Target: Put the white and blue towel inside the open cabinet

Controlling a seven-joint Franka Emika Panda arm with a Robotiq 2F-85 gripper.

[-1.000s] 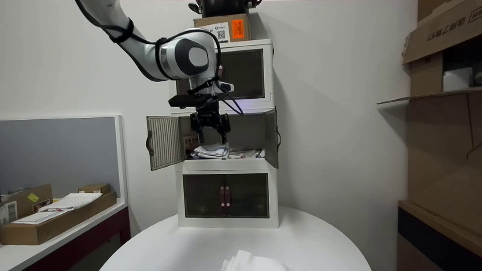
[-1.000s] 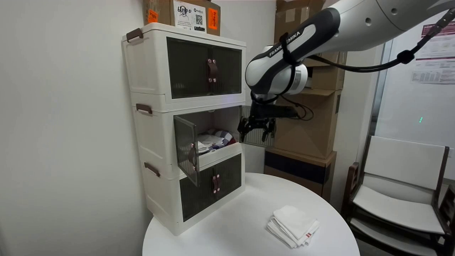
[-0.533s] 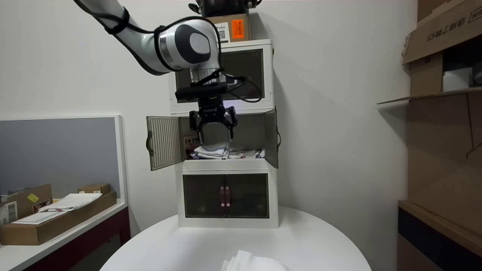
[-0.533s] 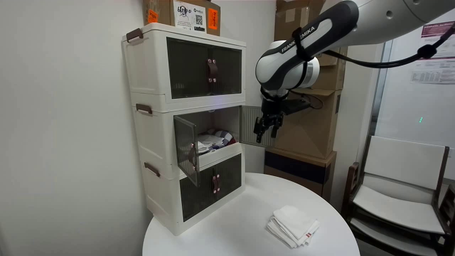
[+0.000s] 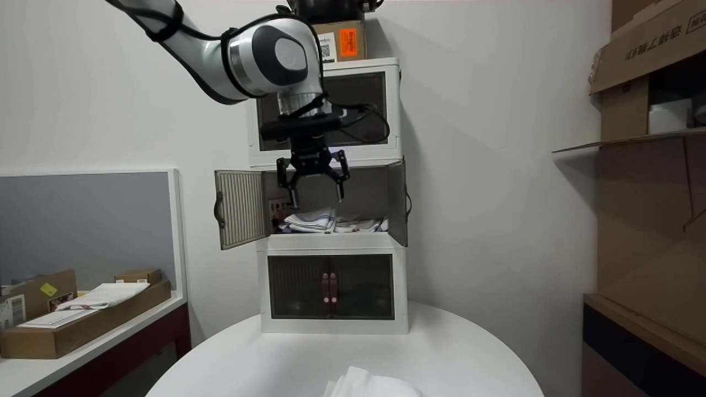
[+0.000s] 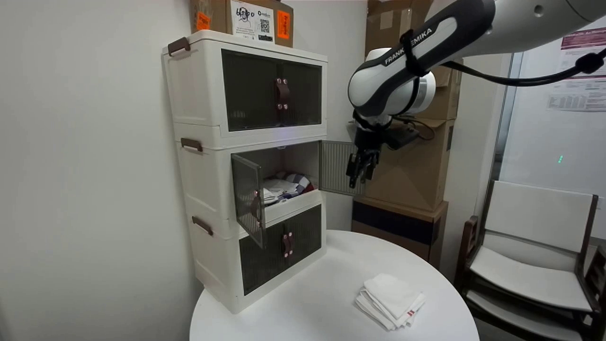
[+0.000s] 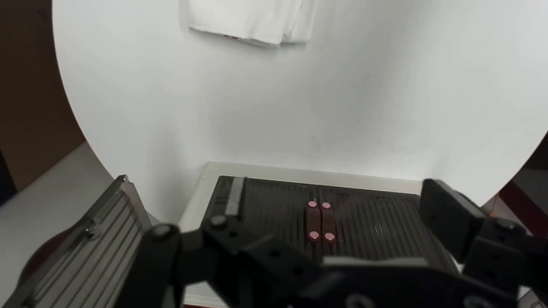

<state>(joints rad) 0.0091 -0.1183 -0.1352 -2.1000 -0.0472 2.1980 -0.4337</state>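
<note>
Blue-striped towel [image 6: 271, 197] partly behind door [image 6: 248, 201]

Stacked cardboard boxes [image 6: 412, 173], white-seated chair [image 6: 528, 272], black pot [image 5: 331, 9], grey panel [image 5: 88, 226]

Bent arm [image 5: 245, 66], downward fingers [image 7: 449, 219] wide apart

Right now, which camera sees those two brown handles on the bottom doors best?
The wrist view: both brown door handles look biggest there, their pink studs clear. Both exterior views show the handles too, only smaller.
</note>
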